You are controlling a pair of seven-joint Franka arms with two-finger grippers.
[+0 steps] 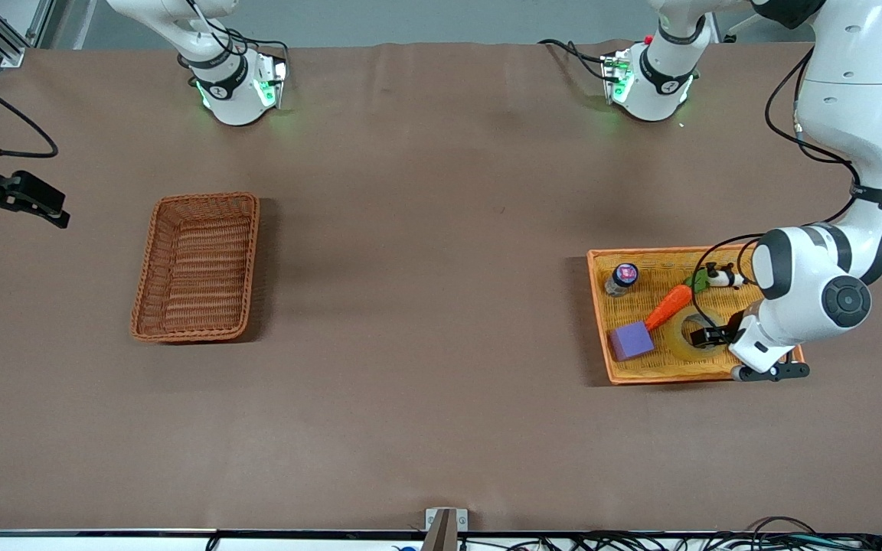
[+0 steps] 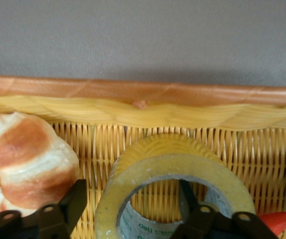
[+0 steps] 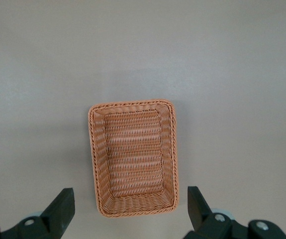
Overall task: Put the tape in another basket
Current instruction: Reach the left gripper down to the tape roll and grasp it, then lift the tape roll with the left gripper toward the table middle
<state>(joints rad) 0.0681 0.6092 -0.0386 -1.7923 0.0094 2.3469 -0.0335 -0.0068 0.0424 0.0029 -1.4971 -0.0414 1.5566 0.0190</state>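
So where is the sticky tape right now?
The tape lies in the yellow tray at the left arm's end of the table, beside the purple block and the carrot, with the left pincer straddling its wall.

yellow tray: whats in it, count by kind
tape: 1
purple block: 1
toy carrot: 1
small bottle: 1
croissant: 1
black-and-white toy: 1
total: 6, all in the yellow tray; the left gripper is down at the tape

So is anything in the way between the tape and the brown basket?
Nothing visible. The left tool straddles the tape's wall in the tray; a purple block lies beside it. Only bare table lies between there and the basket.
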